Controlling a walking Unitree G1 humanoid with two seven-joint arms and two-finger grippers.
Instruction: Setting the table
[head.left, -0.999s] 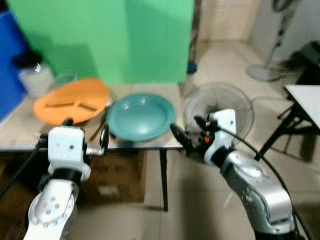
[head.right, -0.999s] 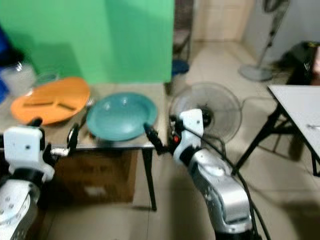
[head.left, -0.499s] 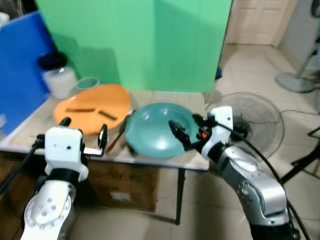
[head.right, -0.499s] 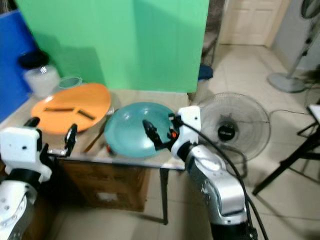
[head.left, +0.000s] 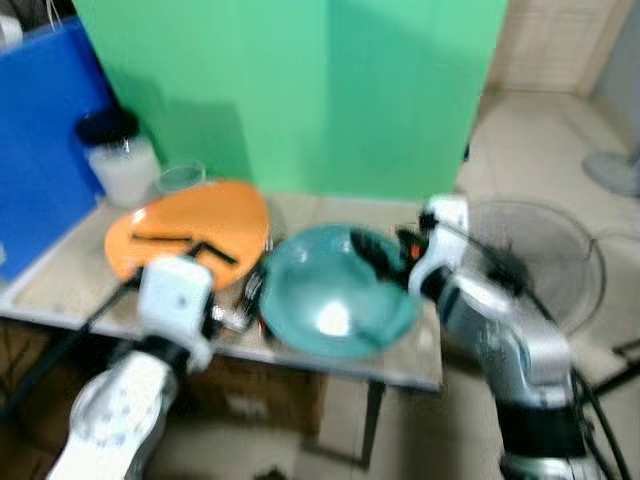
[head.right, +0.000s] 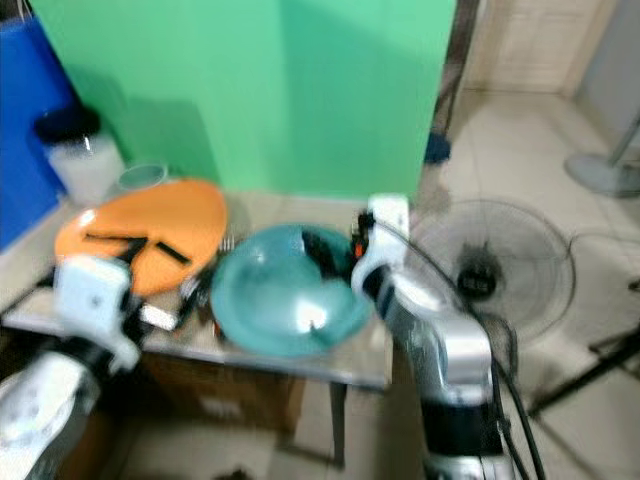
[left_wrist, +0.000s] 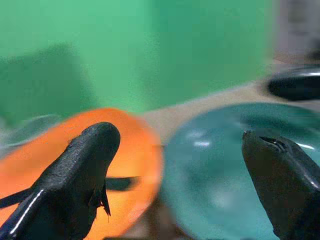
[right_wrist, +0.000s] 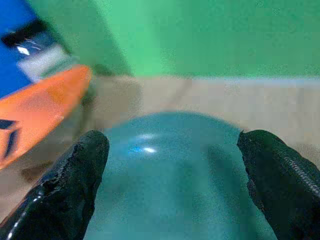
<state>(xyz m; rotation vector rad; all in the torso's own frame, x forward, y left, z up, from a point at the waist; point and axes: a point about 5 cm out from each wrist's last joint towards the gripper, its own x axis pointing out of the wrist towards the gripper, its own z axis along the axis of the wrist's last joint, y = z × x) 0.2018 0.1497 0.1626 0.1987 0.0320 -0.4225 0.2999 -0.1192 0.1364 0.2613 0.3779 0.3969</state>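
Table holds orange plate left, teal bowl beside. Right gripper over bowl, left gripper near edge; both spread wide, empty. Setting barely begun, judging.

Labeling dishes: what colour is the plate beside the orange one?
Teal plate; clearest in right eye view.

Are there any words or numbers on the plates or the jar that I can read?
None can be read.
Orange plate: dark marks, no letters to make out.
Teal plate: plain.
Black-lidded jar: too blurred to tell any label.
Blue board: plain.
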